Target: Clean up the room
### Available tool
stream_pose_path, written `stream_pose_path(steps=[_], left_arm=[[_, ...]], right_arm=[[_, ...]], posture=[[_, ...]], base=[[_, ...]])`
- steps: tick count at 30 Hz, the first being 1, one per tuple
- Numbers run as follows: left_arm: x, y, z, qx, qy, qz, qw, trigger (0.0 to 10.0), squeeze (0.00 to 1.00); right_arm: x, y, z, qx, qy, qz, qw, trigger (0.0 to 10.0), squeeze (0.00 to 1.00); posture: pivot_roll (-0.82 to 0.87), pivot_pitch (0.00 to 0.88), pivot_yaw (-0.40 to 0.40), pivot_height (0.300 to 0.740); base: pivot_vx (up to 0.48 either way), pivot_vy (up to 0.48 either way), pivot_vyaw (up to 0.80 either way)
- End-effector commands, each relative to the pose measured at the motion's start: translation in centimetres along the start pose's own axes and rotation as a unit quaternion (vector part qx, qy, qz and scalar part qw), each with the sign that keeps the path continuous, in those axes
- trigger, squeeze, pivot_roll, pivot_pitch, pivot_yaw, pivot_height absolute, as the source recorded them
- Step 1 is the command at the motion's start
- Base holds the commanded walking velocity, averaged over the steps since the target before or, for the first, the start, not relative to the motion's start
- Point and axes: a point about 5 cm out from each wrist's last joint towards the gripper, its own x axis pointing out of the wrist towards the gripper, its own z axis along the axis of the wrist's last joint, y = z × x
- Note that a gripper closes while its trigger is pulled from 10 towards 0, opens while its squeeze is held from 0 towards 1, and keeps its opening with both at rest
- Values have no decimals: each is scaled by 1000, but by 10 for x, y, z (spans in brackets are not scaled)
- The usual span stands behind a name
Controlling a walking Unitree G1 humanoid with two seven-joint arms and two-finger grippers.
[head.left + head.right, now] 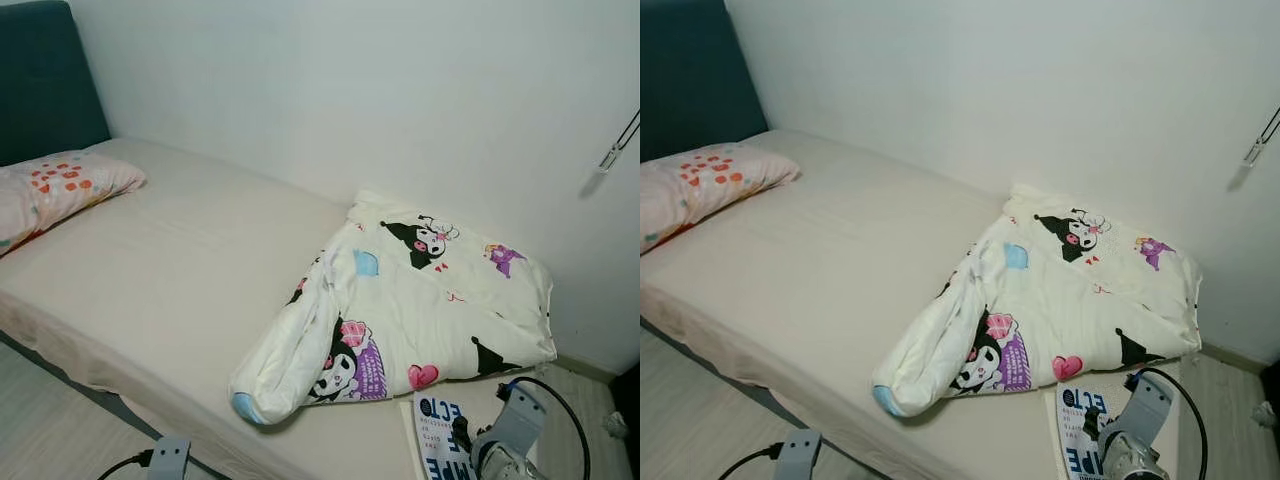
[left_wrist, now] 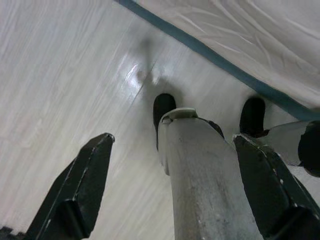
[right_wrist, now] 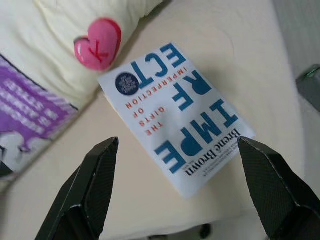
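Nearest the robot, the right gripper [image 3: 177, 192] hovers over the near corner of the bed [image 1: 180, 270], its two black fingers [image 3: 85, 192] spread wide and holding nothing. Directly beneath it lies a white paperback book [image 3: 175, 115] with large blue letters and the author name Brené Brown, flat on the sheet close to the bed's near edge. The book's far end sits just beside the edge of a folded cream comforter [image 1: 420, 310] printed with cartoon characters and pink hearts. The left gripper [image 2: 172, 192] hangs low beside the bed over the pale wood floor [image 2: 65, 75], its fingers also well apart and empty, with the robot's grey leg [image 2: 200, 180] between them in the wrist view. The comforter is heaped across the foot end of the bed, reaching back to the white wall [image 1: 350, 90]. Farther along, at the head end, a pillow [image 1: 55, 190] with orange and pink dots rests against the dark teal headboard [image 1: 45, 80].
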Motion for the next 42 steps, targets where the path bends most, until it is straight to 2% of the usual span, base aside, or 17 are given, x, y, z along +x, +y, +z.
stream_pose_path(steps=[1,6,9,11,12,15,20,22,23,24,27,28,29,32,36,40,42], left_arm=[[-1,1,0,-17,-22,7,1000,10000,0],[-2,1,6,14,-57,-1,998,10000,0],[-2,1,8,5,-71,-2,997,10000,0],[-3,18,29,-7,-94,3,996,10000,0],[-3,18,29,-7,-94,3,996,10000,0],[-5,32,55,-6,-126,4,992,10000,0],[-6,33,61,-2,-141,3,990,10000,0],[-7,35,60,7,-145,0,989,10000,0],[-7,35,60,7,-145,0,989,10000,0],[-7,37,59,12,-146,-2,989,10000,0],[-8,38,58,15,-146,-3,989,10000,0],[-10,44,56,19,-149,-3,989,10000,0],[-10,46,56,20,-150,-3,988,10000,0],[-11,50,56,17,-154,-1,988,10000,0],[-18,68,73,-12,-195,11,981,10000,0],[-19,71,76,-8,-200,12,980,10000,0],[-19,70,76,-1,-198,9,980,10000,0]], right_arm=[[0,-1,6,25,-10,-8,1000,10000,0],[0,0,-3,16,-1,-14,1000,10000,0],[-1,-6,-11,48,5,-32,998,10000,0],[-1,-9,-12,73,3,-39,997,10000,0],[-1,-9,-12,73,3,-39,997,10000,0],[-1,-8,-2,100,-15,-33,994,10000,0],[0,0,11,109,-38,-20,993,10000,0],[0,-3,21,159,-62,-31,985,10000,0],[0,-3,21,159,-62,-31,985,10000,0],[0,-8,22,220,-70,-34,972,10000,0],[0,-10,21,255,-73,-33,964,10000,0],[-1,-12,16,301,-69,-35,951,10000,0],[-1,-12,15,310,-68,-35,948,10000,0],[-1,-10,14,306,-66,-31,949,10000,0],[0,3,21,297,-71,0,952,10000,0],[0,6,25,294,-77,7,953,10000,0],[0,7,31,307,-88,15,948,10000,0]], posture=[[-60,0,-74,656],[-51,0,-76,636],[-48,0,-74,621],[-39,0,-67,611],[-39,0,-67,611],[-35,0,-55,596],[-34,0,-49,581],[-22,0,-38,581],[-22,0,-38,581],[-4,0,-28,581],[5,0,-24,581],[27,10,-12,581],[29,12,-11,581],[36,18,-9,581],[54,34,-20,581],[60,42,-14,581],[63,47,-12,581]], base=[[0,0,0],[0,0,0],[0,0,0],[0,0,0],[0,0,0],[0,0,0],[0,0,0],[0,0,0],[0,0,0],[0,0,0],[0,0,0],[0,0,0],[0,0,0],[0,0,0],[0,0,0],[0,0,0],[0,0,0]])
